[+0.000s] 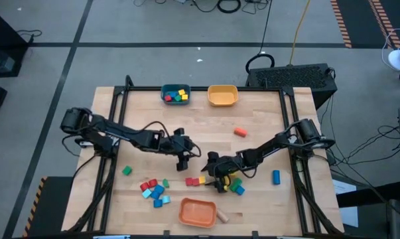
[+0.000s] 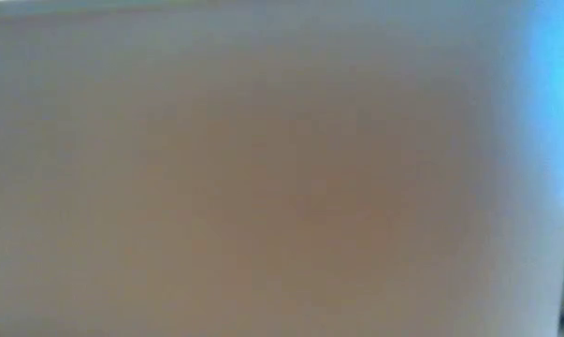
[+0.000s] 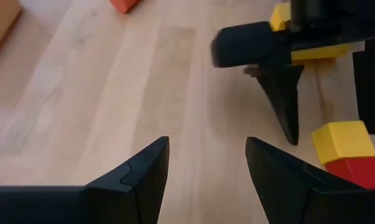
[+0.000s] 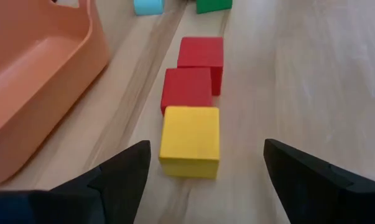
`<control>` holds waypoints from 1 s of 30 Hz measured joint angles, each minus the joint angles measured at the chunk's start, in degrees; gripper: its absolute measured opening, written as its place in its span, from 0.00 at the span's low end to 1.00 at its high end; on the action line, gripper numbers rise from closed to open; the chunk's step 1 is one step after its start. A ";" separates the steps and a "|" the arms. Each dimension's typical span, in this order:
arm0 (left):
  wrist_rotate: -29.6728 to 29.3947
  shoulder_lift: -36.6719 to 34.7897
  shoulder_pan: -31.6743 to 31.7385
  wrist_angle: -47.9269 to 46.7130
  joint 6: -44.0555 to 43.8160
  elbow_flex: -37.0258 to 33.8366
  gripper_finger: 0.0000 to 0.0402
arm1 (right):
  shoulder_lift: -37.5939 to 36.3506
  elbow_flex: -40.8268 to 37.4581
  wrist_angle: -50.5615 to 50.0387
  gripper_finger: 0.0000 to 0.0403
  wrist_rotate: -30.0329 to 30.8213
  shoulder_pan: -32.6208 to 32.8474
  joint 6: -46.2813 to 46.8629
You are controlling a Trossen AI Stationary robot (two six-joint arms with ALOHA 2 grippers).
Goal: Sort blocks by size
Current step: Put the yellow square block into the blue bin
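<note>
Your right gripper [image 4: 203, 165] is down low at the middle of the table [image 1: 266, 126], fingers spread wide with nothing between them, and right ahead of it sits a yellow cube [image 4: 189, 140] touching a red cube [image 4: 186, 89], with a second red cube [image 4: 201, 55] just behind that one, three in a row. The orange bowl [image 4: 32, 81] stands just beside that row, at the table's near edge. Your left gripper [image 3: 207, 165] is close by, pointed toward the right one, its fingers parted over bare wood and holding nothing. From above you've got a cluster of red, green and light blue blocks [image 1: 154, 189] near the orange bowl, a lone green block [image 1: 127, 170] further toward the left arm, an orange block [image 1: 239, 132] out in the middle, a blue block [image 1: 276, 176] off by the right arm, and a plain wooden piece [image 1: 222, 215] touching the orange bowl. The teal bowl [image 1: 175, 95] at the far edge already holds several blocks; the yellow bowl [image 1: 223, 95] sits next to it. The low camera gives you only blur.
</note>
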 joint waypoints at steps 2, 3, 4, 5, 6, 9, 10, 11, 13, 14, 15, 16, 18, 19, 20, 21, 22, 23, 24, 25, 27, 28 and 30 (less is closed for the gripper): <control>-0.30 1.18 -0.60 1.12 0.04 0.01 0.53 | 0.00 0.00 0.35 0.74 -0.06 0.00 0.00; -0.38 1.70 -0.85 1.60 0.04 0.00 0.53 | 0.04 0.00 0.54 0.73 -0.23 0.04 0.00; -0.41 2.23 -0.99 2.81 0.04 0.00 0.53 | 0.35 0.02 1.00 0.72 -0.32 0.06 0.00; -0.45 2.61 -1.18 3.38 0.04 0.01 0.53 | 0.68 0.02 1.18 0.70 -0.39 0.07 0.00; -0.45 2.85 -1.23 3.26 0.04 0.02 0.53 | 1.17 0.02 1.42 0.68 -0.41 0.05 0.02; -0.47 3.32 -1.46 3.20 0.02 0.02 0.53 | 2.55 -0.01 2.57 0.60 -0.25 0.03 0.39; -0.49 3.36 -1.57 3.18 0.00 0.02 0.53 | 2.59 -0.01 2.73 0.58 -0.26 0.01 0.43; -0.49 3.36 -1.74 3.20 -0.13 0.02 0.53 | 2.60 0.03 2.90 0.55 -0.30 0.00 0.44; -0.56 3.36 -2.03 3.25 -0.47 0.02 0.53 | 2.69 0.04 3.03 0.50 -0.25 -0.08 0.44; -0.56 3.36 -2.24 3.19 -0.80 0.02 0.53 | 2.71 0.04 3.30 0.47 -0.24 -0.13 0.44; -0.56 3.36 -2.38 3.14 -0.97 0.02 0.53 | 2.71 0.04 3.63 0.44 -0.22 -0.15 0.44; -0.56 3.36 -2.57 3.17 -1.05 0.02 0.53 | 2.71 0.04 3.89 0.41 -0.25 -0.17 0.44; -0.71 3.36 -2.86 3.16 -0.92 0.02 0.53 | 2.71 0.04 3.91 0.33 -0.26 -0.17 0.31; -1.34 3.36 -3.06 3.13 -0.39 0.02 0.53 | 2.71 0.07 3.92 0.30 -0.34 -0.17 0.23; -2.29 3.36 -3.14 3.13 0.32 0.02 0.53 | 2.71 0.08 3.92 0.28 -0.35 -0.17 -0.03; -3.12 3.36 -3.39 3.15 1.12 0.02 0.53 | 2.71 0.09 3.94 0.28 -0.33 -0.17 -0.09; -3.72 3.36 -3.52 3.16 1.81 0.02 0.53 | 2.71 0.09 3.94 0.28 -0.35 -0.17 -0.15; -4.19 3.36 -3.74 3.13 2.57 0.02 0.53 | 2.70 0.09 3.94 0.28 -0.35 -0.17 -0.15; -4.83 3.36 -3.91 3.15 3.38 0.02 0.53 | 2.67 0.09 3.93 0.28 -0.33 -0.17 -0.19; -5.50 3.36 -4.18 3.14 3.95 0.02 0.53 | 2.53 0.09 3.80 0.28 -0.33 -0.17 -0.20; -6.68 3.36 -4.73 3.13 5.34 0.02 0.53 | 2.11 0.09 3.37 0.28 -0.21 -0.22 -0.20; -7.34 3.36 -5.08 3.13 6.36 0.02 0.53 | 1.78 0.09 3.37 0.28 -0.20 -0.30 -0.20; -9.16 3.36 -5.83 3.11 8.61 0.02 0.53 | 0.49 0.07 2.87 0.28 -0.16 -0.50 -0.20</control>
